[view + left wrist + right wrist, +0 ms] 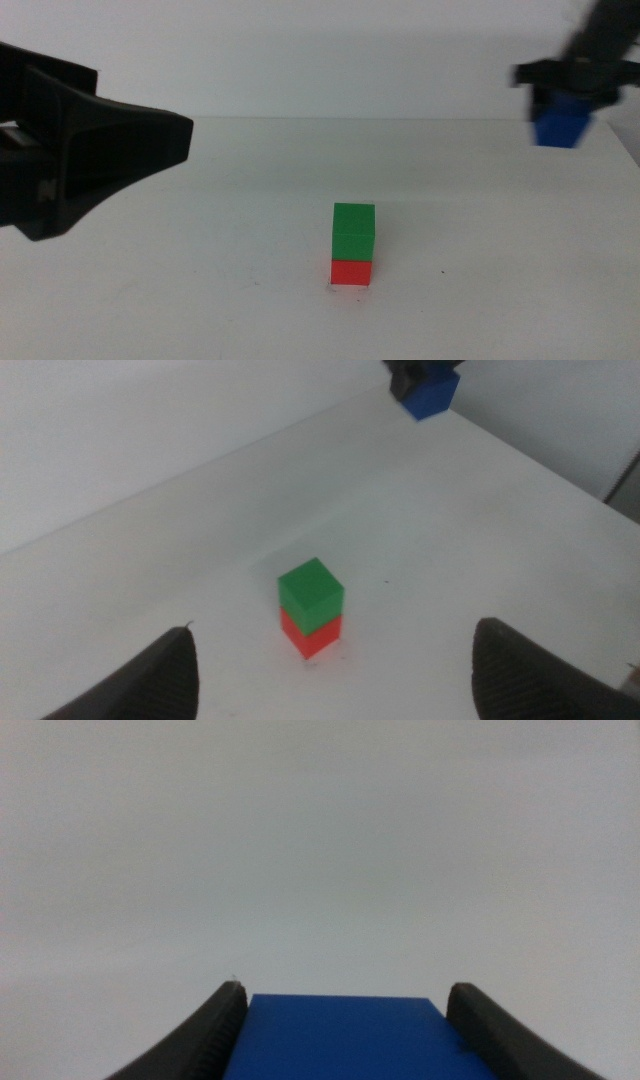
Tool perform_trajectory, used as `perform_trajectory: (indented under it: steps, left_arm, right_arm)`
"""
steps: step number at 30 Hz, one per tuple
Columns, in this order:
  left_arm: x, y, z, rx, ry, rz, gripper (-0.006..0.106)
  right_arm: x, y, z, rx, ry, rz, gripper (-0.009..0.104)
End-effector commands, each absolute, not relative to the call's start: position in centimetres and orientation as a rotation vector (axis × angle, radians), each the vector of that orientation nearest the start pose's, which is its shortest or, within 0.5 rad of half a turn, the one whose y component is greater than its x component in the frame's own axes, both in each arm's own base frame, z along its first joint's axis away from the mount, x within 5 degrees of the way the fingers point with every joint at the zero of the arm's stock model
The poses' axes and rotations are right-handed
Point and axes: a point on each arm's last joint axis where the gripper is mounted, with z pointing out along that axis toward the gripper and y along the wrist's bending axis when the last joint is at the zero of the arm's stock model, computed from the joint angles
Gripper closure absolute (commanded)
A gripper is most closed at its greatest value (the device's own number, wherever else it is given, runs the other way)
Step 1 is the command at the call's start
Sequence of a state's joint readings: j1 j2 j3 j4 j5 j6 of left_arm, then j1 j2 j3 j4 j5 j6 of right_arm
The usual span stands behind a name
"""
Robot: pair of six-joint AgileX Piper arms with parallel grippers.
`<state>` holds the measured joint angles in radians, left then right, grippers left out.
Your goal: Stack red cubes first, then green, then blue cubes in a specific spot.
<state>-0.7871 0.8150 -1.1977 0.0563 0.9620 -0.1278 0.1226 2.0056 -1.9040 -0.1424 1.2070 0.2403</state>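
In the middle view, just below the frame's centre, the green cube (353, 231) sits squarely on top of the red cube (351, 272), and the red one rests on the white table (200, 300), so it's a neat two-high stack with only a thin strip of red showing under the green. In the left wrist view the same stack is near the centre of the frame, green (311, 592) over red (312, 633), with the left gripper (330, 670) spread wide, its two dark jaws sitting far apart at the lower corners and nothing between them. In the middle view that left gripper (110, 150) fills the left side of the frame, up off the table and well apart from the stack. Further back, at the upper right of the middle view, the right gripper (570, 85) hangs in the air clamped on the blue cube (562, 122), well apart from the stack. The right wrist view confirms it: the blue cube (345, 1038) is wedged between the right gripper (345, 1020) jaws, both touching its sides.
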Motion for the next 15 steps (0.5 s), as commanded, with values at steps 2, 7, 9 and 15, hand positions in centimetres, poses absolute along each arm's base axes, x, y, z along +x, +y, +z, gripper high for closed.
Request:
perform_trajectory:
  steps: [2, 7, 9, 15]
  left_arm:
    - [9.5, -8.5, 44.7, 0.681, 1.959, -0.452, 0.007]
    - [9.5, -8.5, 44.7, 0.681, 1.958, -0.444, 0.007]
    - [9.5, -8.5, 44.7, 0.681, 1.958, -0.444, 0.007]
    - [9.5, -8.5, 44.7, 0.681, 1.958, -0.444, 0.007]
  right_arm:
    - [39.8, 12.1, 31.7, 0.082, 2.706, -0.144, 0.078]
    - [35.2, 22.1, 31.9, 0.024, 2.685, -0.004, 0.076]
    - [33.9, 24.5, 31.4, 0.026, 2.693, 0.021, 0.076]
    - [31.7, 28.0, 30.1, 0.029, 2.718, 0.053, 0.076]
